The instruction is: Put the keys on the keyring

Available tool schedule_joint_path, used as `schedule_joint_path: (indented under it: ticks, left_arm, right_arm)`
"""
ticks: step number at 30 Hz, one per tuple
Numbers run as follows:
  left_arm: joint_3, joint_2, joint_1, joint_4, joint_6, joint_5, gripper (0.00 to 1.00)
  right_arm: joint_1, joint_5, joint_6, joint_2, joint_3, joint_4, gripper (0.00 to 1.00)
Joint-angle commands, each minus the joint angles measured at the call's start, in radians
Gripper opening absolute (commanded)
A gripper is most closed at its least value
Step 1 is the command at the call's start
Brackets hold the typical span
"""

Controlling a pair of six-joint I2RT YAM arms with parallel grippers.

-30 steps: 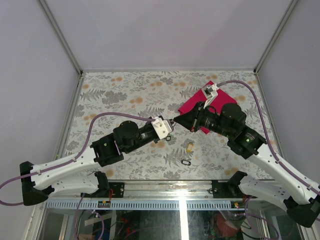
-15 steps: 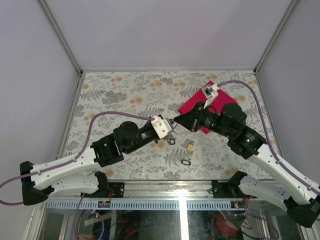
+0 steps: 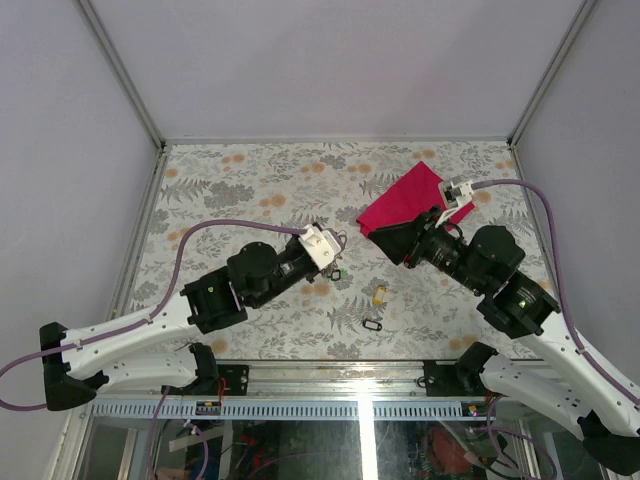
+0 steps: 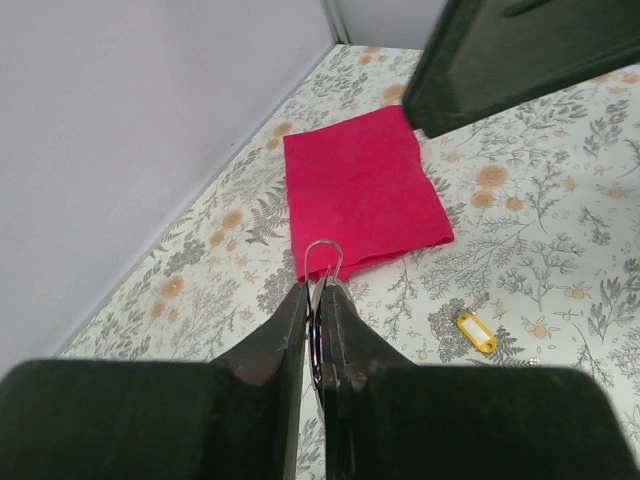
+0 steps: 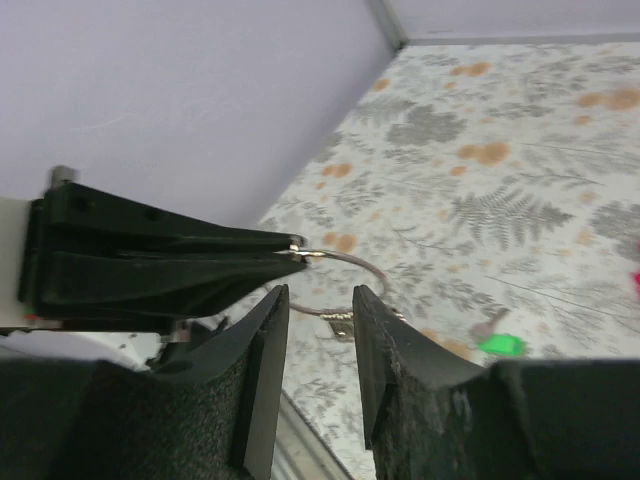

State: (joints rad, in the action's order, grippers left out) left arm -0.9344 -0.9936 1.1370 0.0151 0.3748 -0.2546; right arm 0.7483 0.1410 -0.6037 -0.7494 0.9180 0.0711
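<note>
The floral bench (image 3: 250, 180) sat between pale walls, with a red cloth (image 3: 400, 200) at its far right. My left claw (image 4: 319, 292) was pinched shut on the keyring (image 4: 323, 243) over the bench's middle. The right claw (image 5: 320, 297) stood apart, holding nothing. The ring's loop jutted past the fingertips, its long axis in line with the claw, pointing right toward the cloth. A yellow key (image 3: 379, 294) and a black key (image 3: 372, 325) lay loose nearer me. I judged the thin wire could swivel or slip in that edge grip once a key pressed on it.
</note>
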Motion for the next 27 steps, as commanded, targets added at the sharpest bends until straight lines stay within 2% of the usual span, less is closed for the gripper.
schedule_joint_path:
  ticks: [1,5,13,21,27]
  left_arm:
    - [-0.019,-0.005,-0.005,-0.010,-0.070,-0.112,0.00]
    - [-0.047,-0.031,-0.005,0.059,-0.128,-0.152,0.00]
    - [-0.030,-0.051,-0.005,0.090,-0.184,-0.140,0.00]
    - [-0.030,-0.055,-0.006,0.115,-0.184,-0.147,0.00]
    - [-0.030,-0.048,-0.006,0.129,-0.192,-0.155,0.00]
  right_arm:
    - [0.005,-0.197,0.083,0.034,-0.009,0.142,0.39]
    - [0.005,-0.335,0.055,0.030,-0.053,0.300,0.40]
    - [0.005,-0.367,-0.037,-0.123,-0.129,0.443,0.43]
    - [-0.016,-0.258,-0.057,-0.327,-0.207,0.383,0.45]
    - [-0.115,-0.154,0.021,-0.490,-0.195,0.329,0.42]
